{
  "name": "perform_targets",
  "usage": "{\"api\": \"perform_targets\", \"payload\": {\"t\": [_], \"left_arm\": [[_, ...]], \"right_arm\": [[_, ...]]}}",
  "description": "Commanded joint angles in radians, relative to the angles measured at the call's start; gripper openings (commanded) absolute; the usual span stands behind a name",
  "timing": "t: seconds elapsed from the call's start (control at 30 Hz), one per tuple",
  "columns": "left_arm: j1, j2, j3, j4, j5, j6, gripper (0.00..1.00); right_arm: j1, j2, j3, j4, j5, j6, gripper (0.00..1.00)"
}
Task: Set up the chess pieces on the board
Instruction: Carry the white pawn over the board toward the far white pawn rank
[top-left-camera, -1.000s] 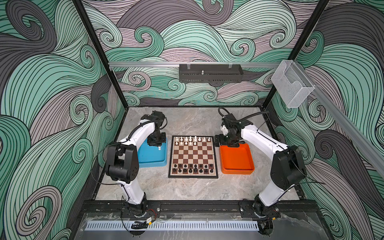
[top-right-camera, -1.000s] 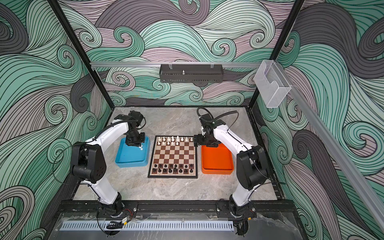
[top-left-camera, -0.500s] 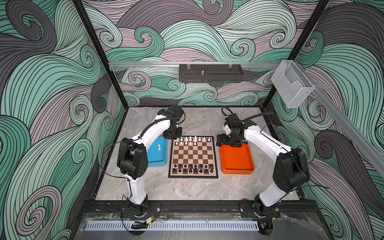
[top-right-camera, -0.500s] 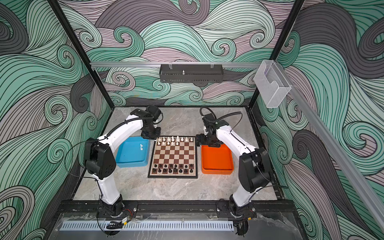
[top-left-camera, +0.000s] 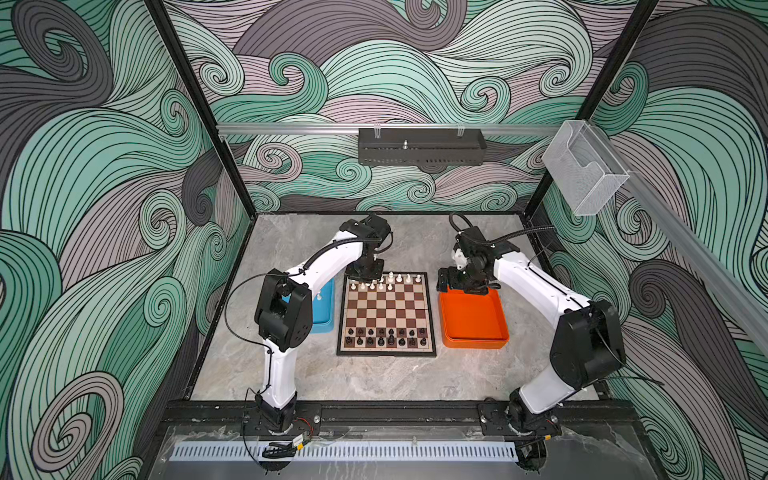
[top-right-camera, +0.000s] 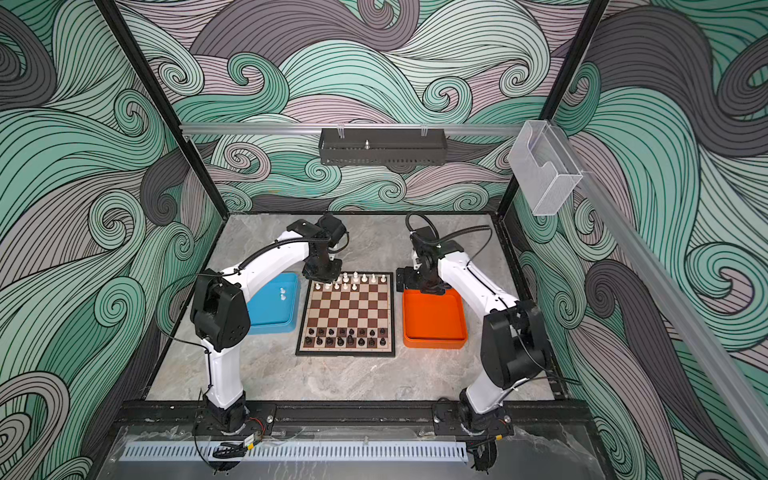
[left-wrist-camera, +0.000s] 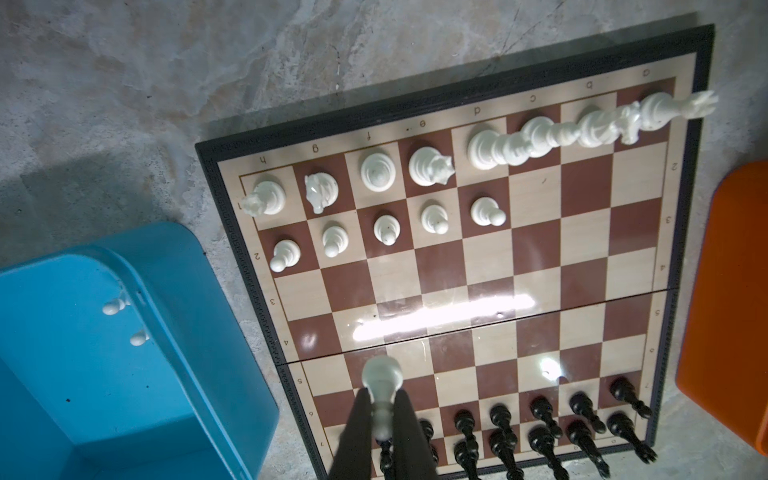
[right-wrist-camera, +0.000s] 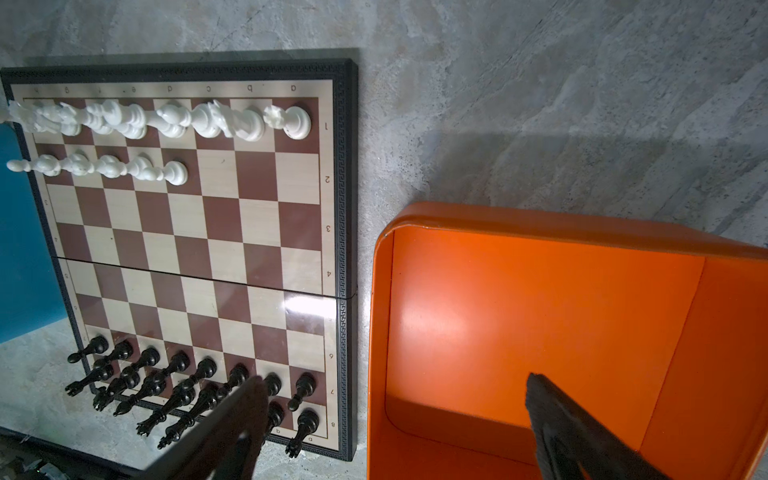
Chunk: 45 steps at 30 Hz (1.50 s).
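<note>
The left gripper (left-wrist-camera: 384, 430) held its jaws clenched on a tiny white plastic pawn (left-wrist-camera: 381, 376) above the eleven-o'clock corner of the brown-and-cream checked board (top-left-camera: 390, 309). The right gripper (right-wrist-camera: 397, 384) had its jaws released.

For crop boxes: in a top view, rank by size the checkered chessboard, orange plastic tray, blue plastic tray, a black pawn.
Checkered chessboard
Orange plastic tray and blue plastic tray: unranked, left arm partly covers blue
Black pawn
</note>
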<state>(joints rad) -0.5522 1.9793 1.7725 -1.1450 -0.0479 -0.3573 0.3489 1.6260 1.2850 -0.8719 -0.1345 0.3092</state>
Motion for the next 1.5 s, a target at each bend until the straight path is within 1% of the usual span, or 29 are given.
{"api": "perform_targets", "payload": {"t": [0.0, 0.1, 0.33, 0.8, 0.97, 1.2, 1.47], "left_arm": [[0.0, 0.013, 0.019, -0.047, -0.037, -0.017, 0.09], [0.0, 0.013, 0.021, -0.05, -0.047, -0.011, 0.09], [-0.014, 0.038, 0.056, -0.038, -0.008, -0.007, 0.09], [-0.107, 0.212, 0.268, -0.062, 0.007, -0.019, 0.1], [-0.13, 0.257, 0.32, -0.065, 0.019, -0.023, 0.1], [-0.144, 0.306, 0.35, -0.051, 0.042, -0.035, 0.1], [-0.147, 0.337, 0.362, -0.029, 0.04, -0.045, 0.1]], "right_arm": [[-0.007, -0.022, -0.011, -0.003, -0.005, -0.01, 0.96], [-0.006, -0.019, -0.009, -0.003, -0.006, -0.01, 0.97], [-0.011, -0.013, -0.004, -0.003, -0.007, -0.012, 0.97], [-0.07, -0.036, -0.009, -0.004, -0.02, -0.012, 0.97], [-0.079, -0.038, -0.02, -0.004, -0.027, -0.013, 0.97], [-0.09, -0.042, -0.03, -0.003, -0.032, -0.015, 0.97], [-0.097, -0.04, -0.035, -0.002, -0.036, -0.016, 0.97]]}}
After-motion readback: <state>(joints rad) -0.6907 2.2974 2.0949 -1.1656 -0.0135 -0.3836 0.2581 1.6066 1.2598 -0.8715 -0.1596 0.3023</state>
